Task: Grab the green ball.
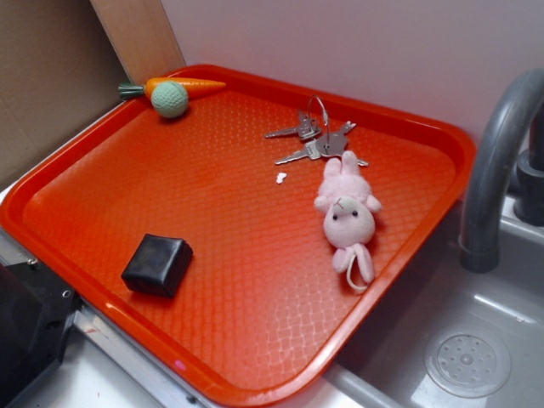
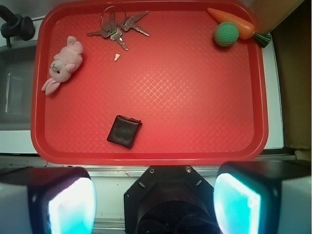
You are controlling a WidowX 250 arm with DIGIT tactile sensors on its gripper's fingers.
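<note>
The green ball (image 1: 170, 99) is small, pale mint and dimpled. It lies in the far left corner of the red tray (image 1: 255, 357), touching an orange toy carrot (image 1: 183, 85). In the wrist view the ball (image 2: 226, 34) is at the upper right, beside the carrot (image 2: 234, 22). My gripper (image 2: 153, 204) is high above the tray's near edge, far from the ball. Its jaws stand wide apart with nothing between them. The gripper does not show in the exterior view.
On the tray lie a pink plush bunny (image 1: 347, 212), a bunch of keys (image 1: 313, 140), a small black square case (image 1: 158, 264) and a white crumb (image 1: 280, 178). A grey sink with a tap (image 1: 493, 170) is at the right. Cardboard (image 1: 51, 76) stands at the left.
</note>
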